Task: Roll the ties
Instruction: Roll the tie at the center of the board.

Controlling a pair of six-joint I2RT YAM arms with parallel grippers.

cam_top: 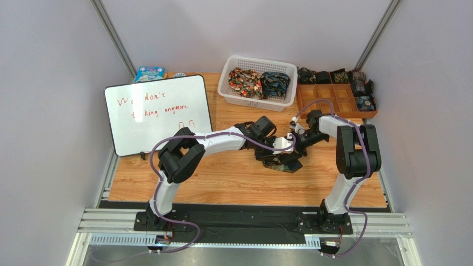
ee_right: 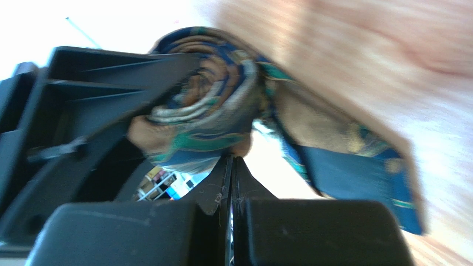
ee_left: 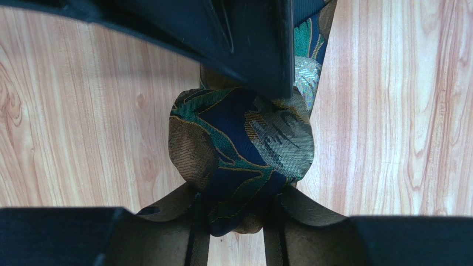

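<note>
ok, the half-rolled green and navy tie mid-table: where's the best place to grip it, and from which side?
Take the rolled part across its curved outer face, from above: squeezing that way presses the layers together. The spiral end shows loosely wound coils, so an end-on pinch would probably let them slip. Leave the flat unrolled tail free.

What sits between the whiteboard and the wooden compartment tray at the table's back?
A white slotted basket holding bunched ties, shown in the top external view.

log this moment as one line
left end effector: gripping tie roll | right end effector: shut, tips at roll | tail on table
</note>
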